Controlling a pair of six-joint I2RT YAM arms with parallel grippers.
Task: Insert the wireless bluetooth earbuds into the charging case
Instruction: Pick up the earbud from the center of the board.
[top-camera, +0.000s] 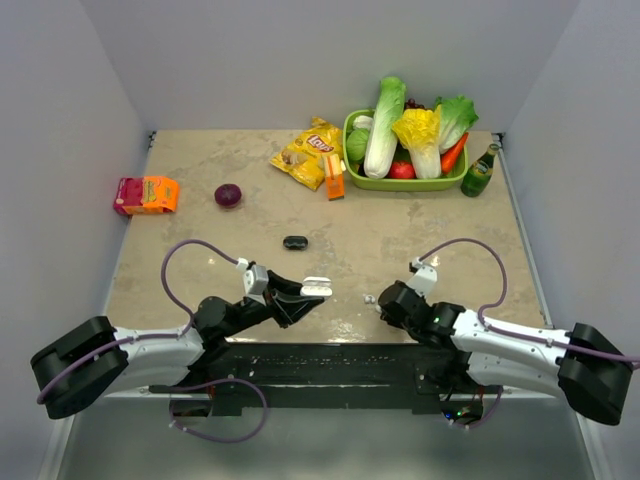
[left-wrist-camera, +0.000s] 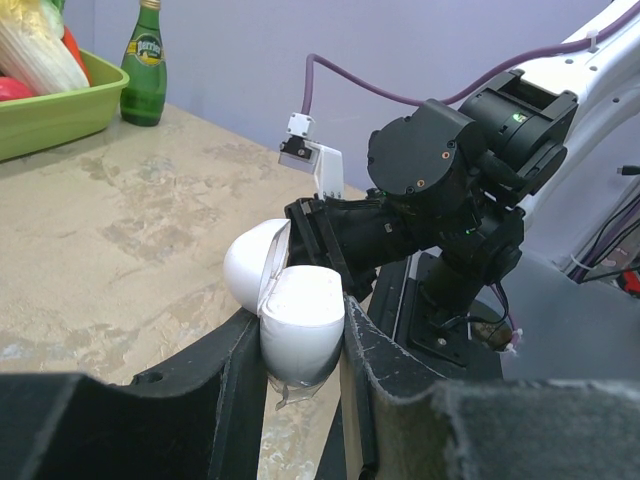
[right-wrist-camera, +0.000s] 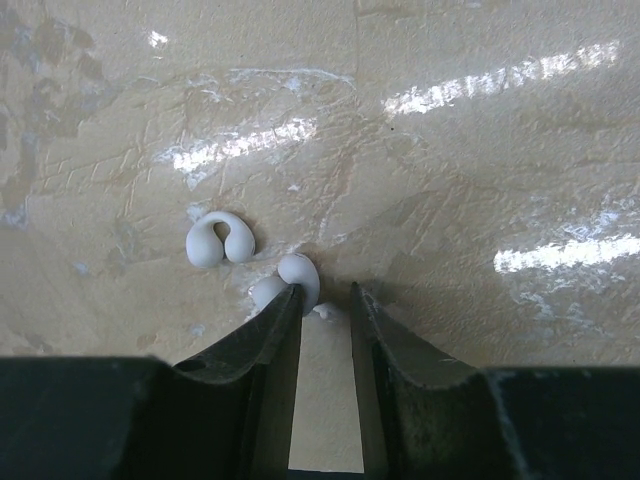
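Observation:
My left gripper (top-camera: 303, 292) is shut on a white charging case (top-camera: 317, 286), held off the table with its lid hinged open; in the left wrist view the case (left-wrist-camera: 297, 312) sits between the two fingers. My right gripper (right-wrist-camera: 326, 293) is open with a narrow gap, tips down at the table. A white earbud (right-wrist-camera: 299, 276) lies against the tip of its left finger (right-wrist-camera: 283, 312), mostly outside the gap. A second white earbud (right-wrist-camera: 220, 241), C-shaped, lies just to the left. A black pill-shaped case (top-camera: 295, 242) lies mid-table. No black earbuds are in view.
A green basket (top-camera: 352, 172) of vegetables stands at the back right with a green bottle (top-camera: 479, 171) beside it. A chips bag (top-camera: 306, 153), an orange box (top-camera: 333, 177), a purple onion (top-camera: 228, 195) and a pink-orange pack (top-camera: 146, 195) lie further back.

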